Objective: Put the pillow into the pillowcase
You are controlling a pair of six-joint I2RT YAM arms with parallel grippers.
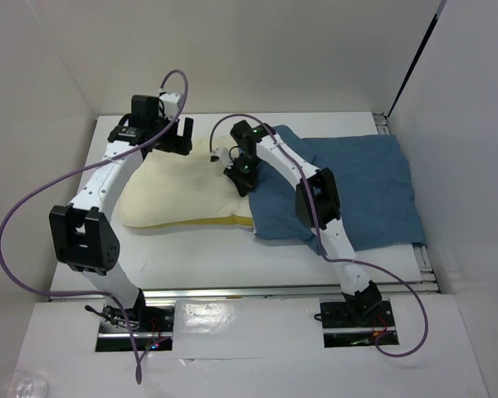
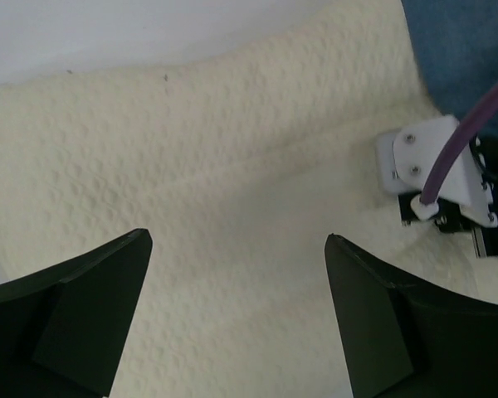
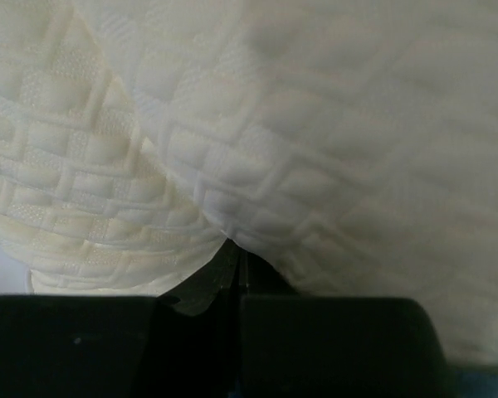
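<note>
The right fingers [image 3: 332, 340] pinch the pillow [image 1: 183, 195] (quilted cream fabric); the left fingers [image 2: 83, 307] hover spread.

Noted: pillow [image 1: 178, 195] is cream-yellow with a quilted texture. It lies flat left of centre, long side running left to right, with a brighter yellow strip along its near right edge. The fabric near its right end puckers into a fold where my right claw [image 3: 236, 259] pinches it. Beside it, pillowcase [image 1: 369, 195]: dusty blue, thin, wrinkled, spread flat to the right, left edge touching the pillow's right end.
</note>
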